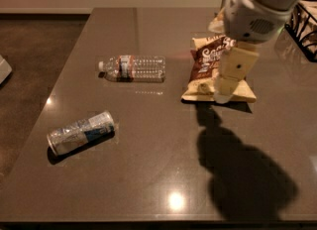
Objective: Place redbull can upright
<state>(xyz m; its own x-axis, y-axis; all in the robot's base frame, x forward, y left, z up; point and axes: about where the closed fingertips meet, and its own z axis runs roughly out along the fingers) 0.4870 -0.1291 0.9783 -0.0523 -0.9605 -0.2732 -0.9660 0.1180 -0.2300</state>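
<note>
The redbull can (81, 132), silver with dark blue panels, lies on its side near the front left corner of the dark table (148, 174). My gripper (225, 91) hangs from the white arm at the upper right, over the chip bag (213, 68), far right of the can. Nothing is in it.
A clear ribbed plastic water bottle (132, 68) lies on its side behind the can. A brown and tan chip bag lies at the right, partly behind the gripper. A dark wire basket (304, 28) stands at the far right edge. The arm's shadow (237, 169) falls on the front right.
</note>
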